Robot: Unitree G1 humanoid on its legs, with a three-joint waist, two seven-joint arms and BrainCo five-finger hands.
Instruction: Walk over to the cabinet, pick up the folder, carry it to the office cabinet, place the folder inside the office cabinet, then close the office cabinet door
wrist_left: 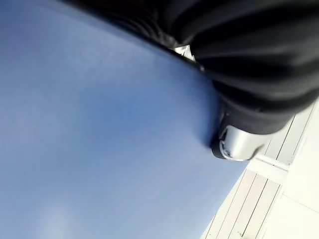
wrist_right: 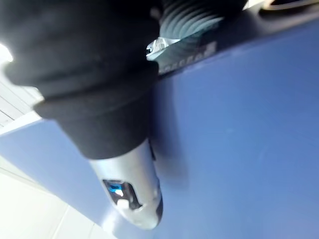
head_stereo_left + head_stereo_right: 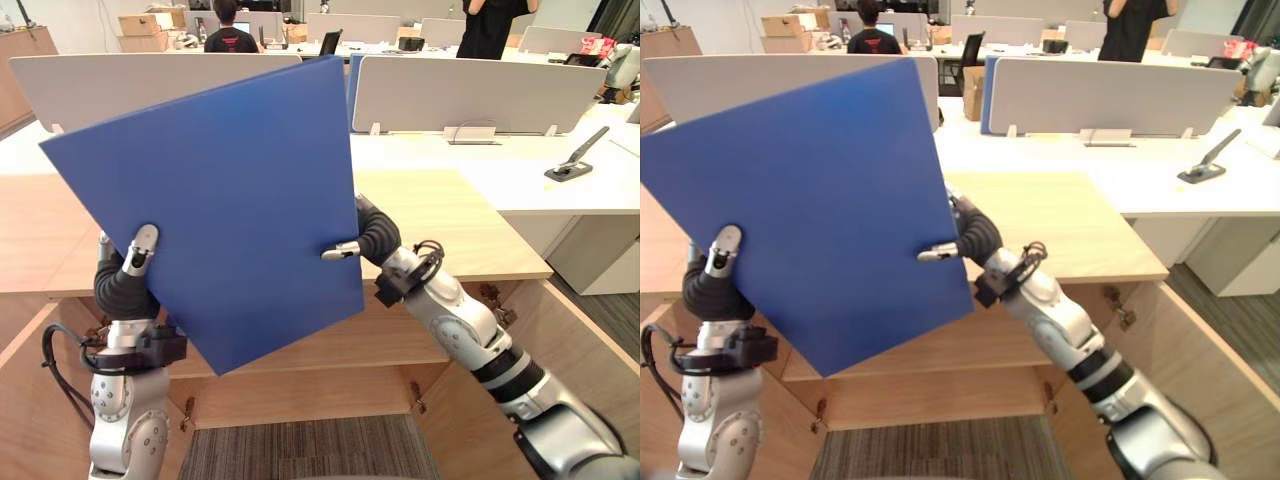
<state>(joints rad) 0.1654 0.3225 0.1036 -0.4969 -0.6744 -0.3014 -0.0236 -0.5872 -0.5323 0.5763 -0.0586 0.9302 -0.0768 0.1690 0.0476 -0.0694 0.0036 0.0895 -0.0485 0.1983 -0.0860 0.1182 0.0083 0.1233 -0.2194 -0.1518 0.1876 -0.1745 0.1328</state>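
**One-hand hold on the folder.** The blue folder (image 3: 220, 200) is hanging tilted in the air above the wooden tabletop (image 3: 450, 220), its flat face toward the head camera. The left hand (image 3: 128, 275) is pinching the folder's lower left edge, and the right hand (image 3: 362, 240) is open around its right edge. Each thumb is on the near side. The other fingers are sitting behind the folder, so I am not seeing them.

The eye views are giving me the whole folder with the hands at opposite edges. The wrist views are giving me the contact close up: the left thumb (image 1: 239, 144) is pressing flat on the blue surface, and the right thumb is just off it.

Beneath the tabletop, a cabinet door (image 3: 575, 340) is standing open.
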